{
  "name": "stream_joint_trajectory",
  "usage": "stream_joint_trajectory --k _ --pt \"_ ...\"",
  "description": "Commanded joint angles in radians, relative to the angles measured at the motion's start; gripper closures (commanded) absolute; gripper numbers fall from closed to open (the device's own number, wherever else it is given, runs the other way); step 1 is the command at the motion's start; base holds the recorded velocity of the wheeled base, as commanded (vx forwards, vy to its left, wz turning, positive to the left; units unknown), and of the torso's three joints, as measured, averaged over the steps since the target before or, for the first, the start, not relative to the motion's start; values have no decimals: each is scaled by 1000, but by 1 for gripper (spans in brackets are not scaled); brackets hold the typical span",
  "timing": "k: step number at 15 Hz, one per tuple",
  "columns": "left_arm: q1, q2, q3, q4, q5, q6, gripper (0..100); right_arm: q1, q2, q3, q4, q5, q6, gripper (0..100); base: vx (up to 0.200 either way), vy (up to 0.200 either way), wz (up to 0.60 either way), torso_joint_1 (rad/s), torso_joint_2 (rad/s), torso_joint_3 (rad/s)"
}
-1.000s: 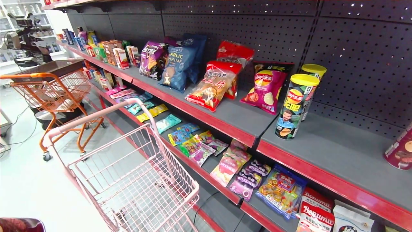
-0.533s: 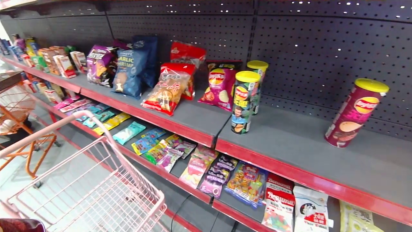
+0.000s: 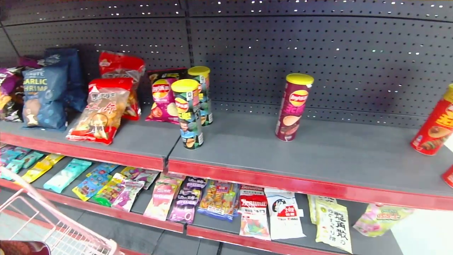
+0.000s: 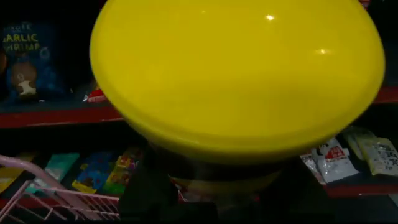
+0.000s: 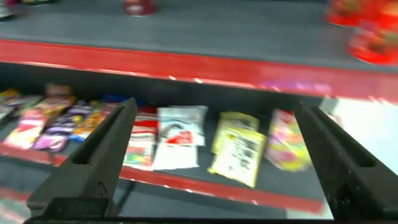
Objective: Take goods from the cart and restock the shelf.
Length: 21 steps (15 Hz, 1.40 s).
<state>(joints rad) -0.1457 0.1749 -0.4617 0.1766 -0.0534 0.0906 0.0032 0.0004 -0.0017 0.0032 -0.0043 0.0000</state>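
A chips can with a yellow lid (image 4: 236,74) sits close before the left wrist camera, and my left gripper (image 4: 217,186) is shut on its body under the lid. The can's dark red body (image 3: 21,247) shows at the head view's lower left corner, beside the pink cart (image 3: 53,230). The grey upper shelf (image 3: 318,156) carries a maroon can (image 3: 293,106), two dark patterned cans (image 3: 187,113) and a red can (image 3: 433,127). My right gripper (image 5: 216,109) is open with nothing between its fingers, facing the lower shelf (image 5: 186,62).
Chip bags (image 3: 101,113) stand at the left of the upper shelf. Between the maroon can and the red can the board is bare. Flat snack packets (image 3: 219,198) lie in a row on the lower shelf. A perforated back wall (image 3: 318,53) closes the shelf.
The head camera has swung to the right: the orange cart has left the picture, the pink cart sits at the left edge, and the red can has come in.
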Motion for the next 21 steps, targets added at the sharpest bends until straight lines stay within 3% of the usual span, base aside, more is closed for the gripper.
stream_joint_trajectory --k 1,3,6,11,21 --pt "0 5 0 0 0 0 100 0 0 0 0 0 0 0 0 0 -600 2 -7 2" --pt "-2 5 0 0 -5 0 100 0 0 0 0 0 0 0 0 0 0 0 0 0" --pt "-3 11 3 6 -2 54 100 0 0 0 -2 0 0 0 0 0 0 0 0 0" --pt "-3 0 3 47 3 84 100 0 0 0 0 0 0 0 120 0 0 -1 -1 1" --pt "-6 -23 6 47 -20 86 100 0 0 0 0 1 -8 0 20 0 0 -1 -2 1"
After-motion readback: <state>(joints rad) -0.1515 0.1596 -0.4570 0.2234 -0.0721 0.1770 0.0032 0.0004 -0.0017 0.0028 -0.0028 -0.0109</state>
